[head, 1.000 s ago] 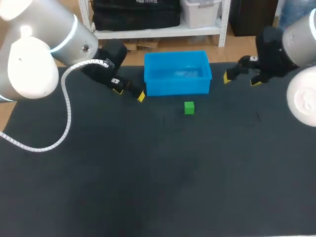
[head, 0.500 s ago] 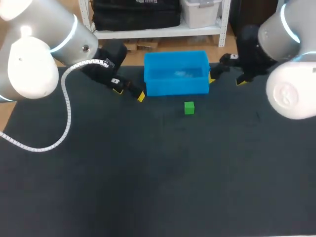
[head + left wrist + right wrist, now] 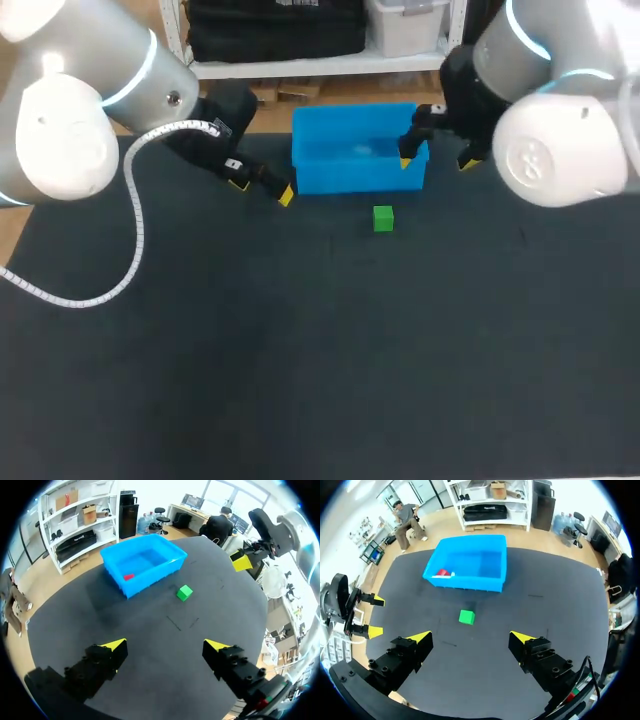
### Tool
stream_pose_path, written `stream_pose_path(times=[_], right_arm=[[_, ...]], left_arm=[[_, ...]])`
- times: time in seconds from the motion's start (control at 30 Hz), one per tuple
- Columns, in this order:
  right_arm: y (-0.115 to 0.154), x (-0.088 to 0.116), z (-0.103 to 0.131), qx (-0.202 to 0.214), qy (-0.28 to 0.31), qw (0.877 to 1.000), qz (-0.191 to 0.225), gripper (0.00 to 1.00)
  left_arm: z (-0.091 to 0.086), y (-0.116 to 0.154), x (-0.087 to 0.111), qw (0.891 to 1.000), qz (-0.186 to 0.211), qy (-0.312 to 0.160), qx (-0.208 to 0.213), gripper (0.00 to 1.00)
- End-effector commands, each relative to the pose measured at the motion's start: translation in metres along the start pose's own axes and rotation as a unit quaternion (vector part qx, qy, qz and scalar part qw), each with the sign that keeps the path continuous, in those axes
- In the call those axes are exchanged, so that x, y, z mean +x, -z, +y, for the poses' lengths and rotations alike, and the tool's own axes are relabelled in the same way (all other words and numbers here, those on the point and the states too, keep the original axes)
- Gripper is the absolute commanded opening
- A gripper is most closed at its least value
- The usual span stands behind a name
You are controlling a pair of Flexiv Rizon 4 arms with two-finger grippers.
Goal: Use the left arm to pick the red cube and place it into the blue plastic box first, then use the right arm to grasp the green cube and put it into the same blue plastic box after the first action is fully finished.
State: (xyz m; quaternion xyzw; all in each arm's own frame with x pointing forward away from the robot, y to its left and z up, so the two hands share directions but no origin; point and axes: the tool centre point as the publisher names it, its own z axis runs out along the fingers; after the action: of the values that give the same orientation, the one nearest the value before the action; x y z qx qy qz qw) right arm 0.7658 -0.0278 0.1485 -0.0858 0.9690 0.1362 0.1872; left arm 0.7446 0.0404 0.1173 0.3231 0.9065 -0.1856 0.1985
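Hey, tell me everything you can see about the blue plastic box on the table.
The blue plastic box is an open-topped rectangular bin of bright, smooth plastic. It sits upright on the dark table near the far edge. The red cube lies inside at one end. The green cube sits just in front, apart from it.

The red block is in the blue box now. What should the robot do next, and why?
Probably lower the right pincer over the green cube. The red cube already lies in the blue box, and the green one sits on the table just ahead of the open pincer.
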Motion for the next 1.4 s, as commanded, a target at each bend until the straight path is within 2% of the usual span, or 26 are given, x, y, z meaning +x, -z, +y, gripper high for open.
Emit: stream_pose_path(times=[0.03,0.7,1.17,1.4], right_arm=[[-0.01,-0.013,0.008,0.009,-0.002,1.0,0.019,1.0],[-0.037,-0.029,0.026,0.044,0.005,0.995,0.089,1.0],[-0.059,-0.016,0.024,0.061,-0.008,0.991,0.115,1.0],[-0.07,-0.009,0.029,0.07,0.007,0.989,0.133,1.0]], left_arm=[[0.001,0.0,0.001,1.0,-0.002,-0.001,0.002,1.0],[0.001,0.0,0.001,1.0,-0.002,-0.001,0.002,1.0],[0.001,0.0,0.001,1.0,-0.002,-0.001,0.002,1.0],[0.001,0.0,0.001,1.0,-0.002,-0.001,0.002,1.0]])
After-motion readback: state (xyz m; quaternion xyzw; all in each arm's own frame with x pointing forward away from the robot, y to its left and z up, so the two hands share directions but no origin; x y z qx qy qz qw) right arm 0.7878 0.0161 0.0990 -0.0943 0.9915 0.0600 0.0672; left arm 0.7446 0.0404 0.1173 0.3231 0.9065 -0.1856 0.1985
